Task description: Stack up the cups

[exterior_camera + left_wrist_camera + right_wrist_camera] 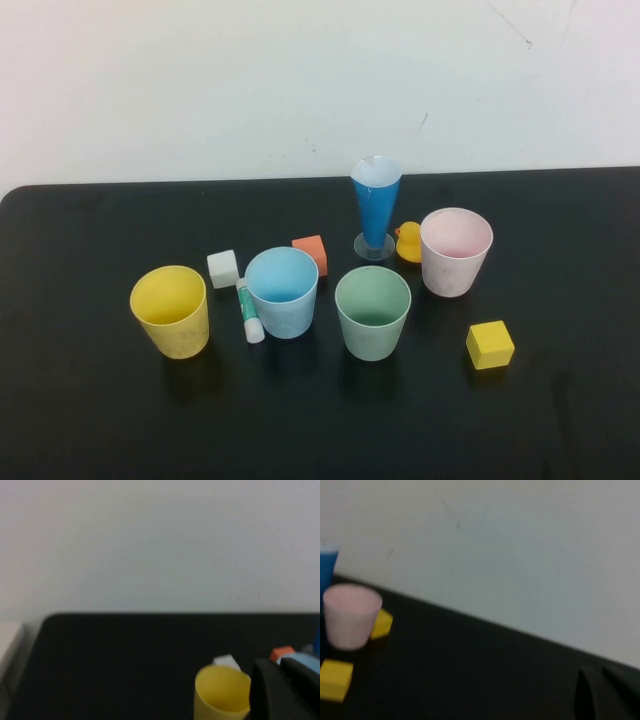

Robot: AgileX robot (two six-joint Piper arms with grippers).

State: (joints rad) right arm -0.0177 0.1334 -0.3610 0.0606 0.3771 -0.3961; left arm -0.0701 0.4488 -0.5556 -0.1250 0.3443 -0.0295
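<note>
Four cups stand upright and apart on the black table in the high view: yellow (pixel 171 310) at the left, light blue (pixel 282 291), pale green (pixel 373 311) and pale pink (pixel 456 251) at the right. Neither arm shows in the high view. My left gripper (pixel 277 664) is shut and empty, hanging beside and short of the yellow cup (pixel 220 692); the light blue cup's rim (pixel 306 661) shows past its fingers. My right gripper (pixel 600 671) is shut and empty, well off to the side of the pink cup (pixel 351 615).
A tall blue cone glass (pixel 376 205) stands behind the green cup, with a yellow duck (pixel 408 241) beside it. An orange block (pixel 311 252), a white cube (pixel 223 268) and a glue stick (pixel 249 312) lie round the blue cup. A yellow cube (pixel 490 345) sits front right.
</note>
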